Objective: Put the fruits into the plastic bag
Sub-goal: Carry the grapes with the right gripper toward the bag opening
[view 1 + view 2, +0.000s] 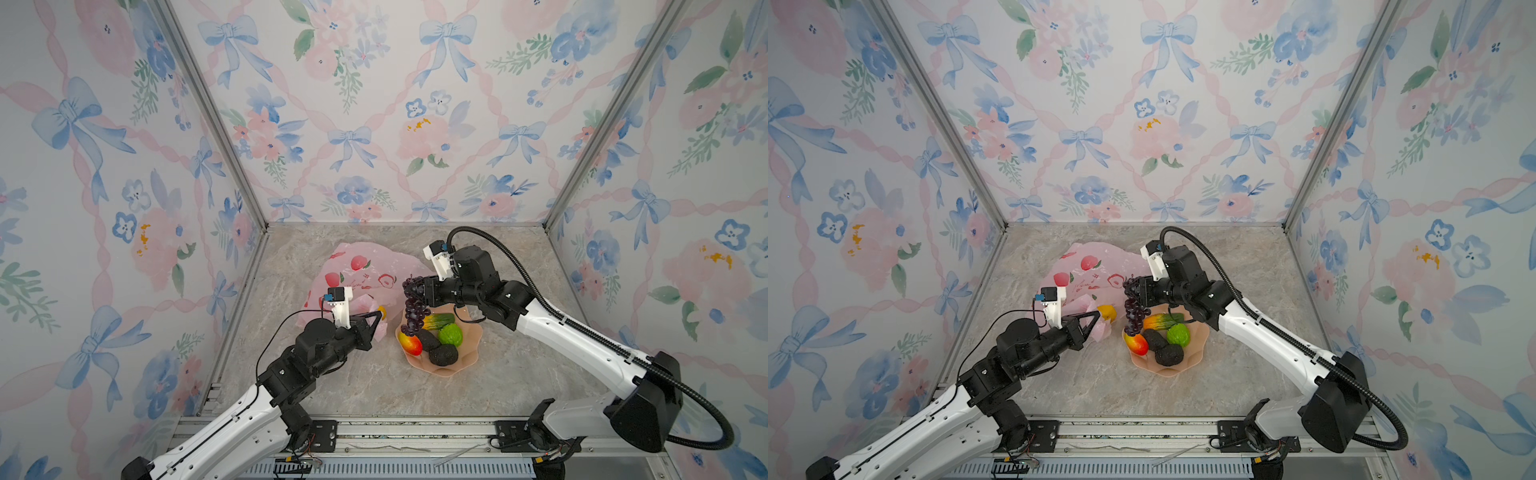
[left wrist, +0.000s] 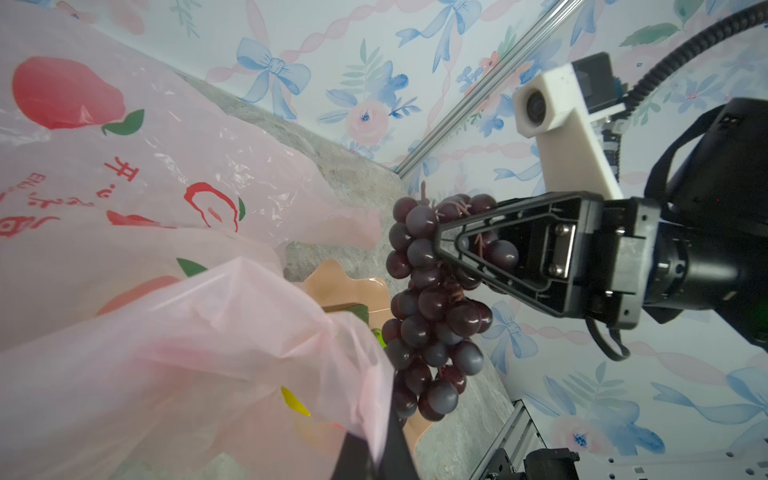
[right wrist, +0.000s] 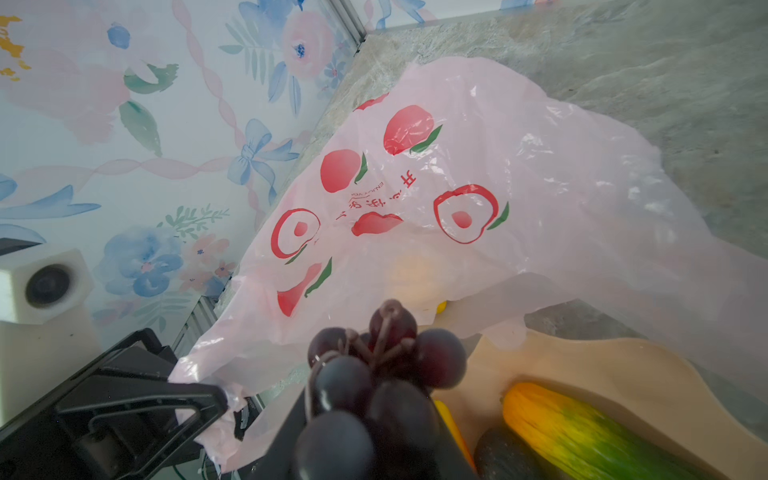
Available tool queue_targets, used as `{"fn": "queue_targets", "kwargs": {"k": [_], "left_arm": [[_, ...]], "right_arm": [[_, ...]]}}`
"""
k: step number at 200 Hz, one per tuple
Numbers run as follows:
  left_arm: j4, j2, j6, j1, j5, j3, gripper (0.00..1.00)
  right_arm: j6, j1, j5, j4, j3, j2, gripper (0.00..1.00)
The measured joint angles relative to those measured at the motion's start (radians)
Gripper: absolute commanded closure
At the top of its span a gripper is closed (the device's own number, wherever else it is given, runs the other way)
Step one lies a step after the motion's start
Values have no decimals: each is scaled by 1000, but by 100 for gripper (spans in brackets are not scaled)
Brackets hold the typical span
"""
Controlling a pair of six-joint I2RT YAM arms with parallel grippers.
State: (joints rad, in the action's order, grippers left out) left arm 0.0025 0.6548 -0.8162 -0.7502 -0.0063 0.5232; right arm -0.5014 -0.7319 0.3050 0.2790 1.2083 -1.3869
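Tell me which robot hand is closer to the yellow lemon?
Left. The left gripper, pinching the plastic bag, is right beside the lemon; the right gripper holds the grapes farther away.

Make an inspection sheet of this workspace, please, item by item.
surface: grey marble-look tabletop, no spills seen.
job's things: plastic bag lies crumpled, lemon at its mouth; grape bunch hangs beside the peach bowl rim; in the bowl mango, papaya, green fruit, two avocados.
clutter: nothing seen.
grippers: left gripper shut on bag edge; right gripper shut on grape bunch.
cables: black hose along right arm; thin wire loops by left arm.
surroundings: floral wallpaper walls, aluminium frame.
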Motion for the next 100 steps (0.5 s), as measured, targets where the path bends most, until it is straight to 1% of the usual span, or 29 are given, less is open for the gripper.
{"fn": "queue_targets", "kwargs": {"k": [53,100], "left_arm": [[0,29,0,33,43,50,100],[1,36,-9,58,79,67,100]], "right_arm": [[-45,0,65,-91,82,-89,66],[-90,0,83,-198,111,-172,67]]}}
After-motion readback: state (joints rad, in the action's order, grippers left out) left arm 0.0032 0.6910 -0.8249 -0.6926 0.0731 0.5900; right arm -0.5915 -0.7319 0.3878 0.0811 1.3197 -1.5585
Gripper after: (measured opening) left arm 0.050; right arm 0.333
